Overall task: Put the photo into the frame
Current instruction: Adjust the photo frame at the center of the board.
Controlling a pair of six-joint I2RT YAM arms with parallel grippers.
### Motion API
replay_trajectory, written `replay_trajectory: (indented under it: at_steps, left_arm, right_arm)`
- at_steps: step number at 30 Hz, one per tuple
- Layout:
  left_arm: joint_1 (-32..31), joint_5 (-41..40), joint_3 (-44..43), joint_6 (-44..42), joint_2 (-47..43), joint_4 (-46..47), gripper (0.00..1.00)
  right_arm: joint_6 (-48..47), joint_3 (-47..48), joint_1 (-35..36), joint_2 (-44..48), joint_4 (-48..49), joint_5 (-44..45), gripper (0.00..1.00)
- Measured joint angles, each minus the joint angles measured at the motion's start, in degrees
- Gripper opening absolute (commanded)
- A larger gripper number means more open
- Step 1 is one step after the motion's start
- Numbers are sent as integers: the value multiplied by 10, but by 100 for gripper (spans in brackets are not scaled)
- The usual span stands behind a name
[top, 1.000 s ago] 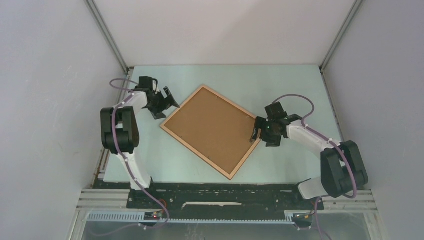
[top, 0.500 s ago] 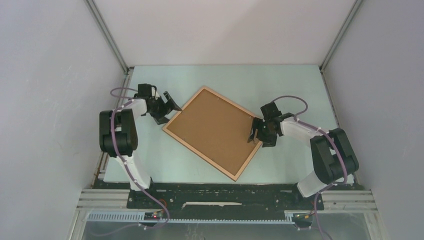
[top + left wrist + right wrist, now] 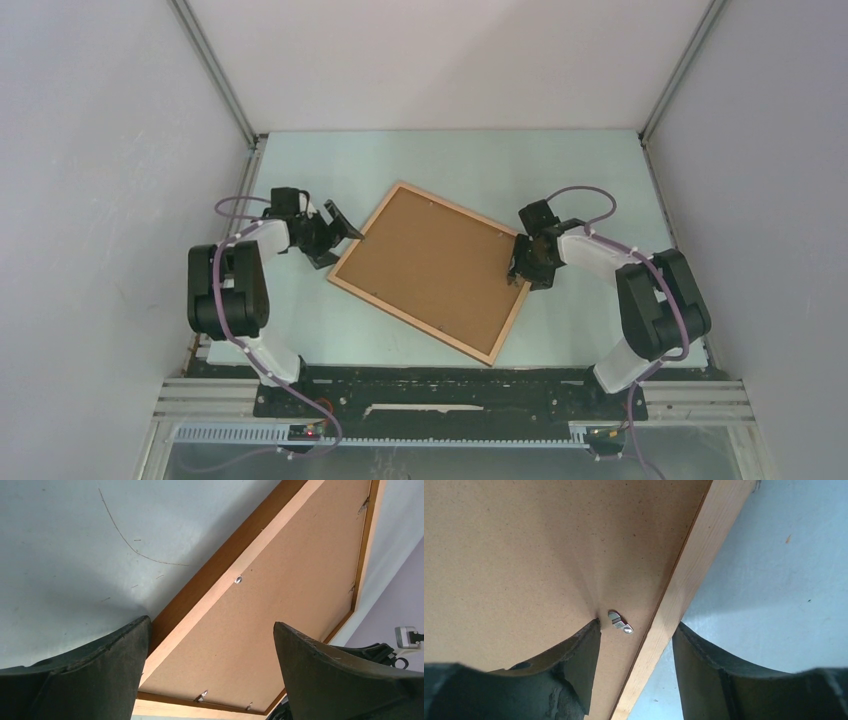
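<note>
Left claw (image 3: 338, 228) is wide open and holds nothing. It sits low at the left edge of the frame (image 3: 430, 268). In its own camera one finger (image 3: 100, 665) is over the pale tabletop (image 3: 60, 555). The other finger (image 3: 340, 675) is over the frame's brown back. The frame lies flat on the tabletop with its back side up. It is turned at a slant and sits in the middle, between the two arms. The right claw (image 3: 522, 263) is down at the frame's right edge, near the far corner. It is partly open. In its own camera one finger (image 3: 574, 665) is on the brown back. The other finger (image 3: 714, 665) is on the outside of the light wooden rim (image 3: 684, 575), so the rim is between the two fingers. The inside finger does not touch the rim, so this claw is not squeezing the frame. A small silver clip (image 3: 620, 622) sits on the back just beside the rim, right by the tip of the inside finger. More small silver clips show along the rim in the left wrist view.
</note>
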State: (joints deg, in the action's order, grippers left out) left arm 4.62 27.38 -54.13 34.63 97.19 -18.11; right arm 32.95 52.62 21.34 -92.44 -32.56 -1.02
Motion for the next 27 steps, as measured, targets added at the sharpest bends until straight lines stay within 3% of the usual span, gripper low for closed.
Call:
replay_trajectory:
  at_steps: [3, 5, 11, 17, 23, 25, 27]
  left_arm:
    - [3, 4, 7, -1, -2, 6, 100]
    - [6, 12, 10, 0, -2, 9, 100]
    - [13, 25, 17, 5, -2, 20, 100]
    - [16, 33, 19, 12, -2, 28, 100]
    - [17, 34, 20, 14, -2, 32, 100]
    - [17, 34, 22, 15, -2, 35, 100]
    - [18, 35, 25, 15, -5, 40, 100]
  right_arm:
    - [0, 14, 1, -8, -9, 14, 62]
    - [0, 23, 2, -15, -12, 23, 56]
    - [5, 32, 0, -18, -30, 50, 31]
    - [24, 35, -13, -18, -37, 49, 0]
    - [37, 39, -21, -18, -36, 41, 0]
    - [37, 39, -21, -18, -35, 38, 10]
    - [36, 39, -22, -17, -34, 35, 28]
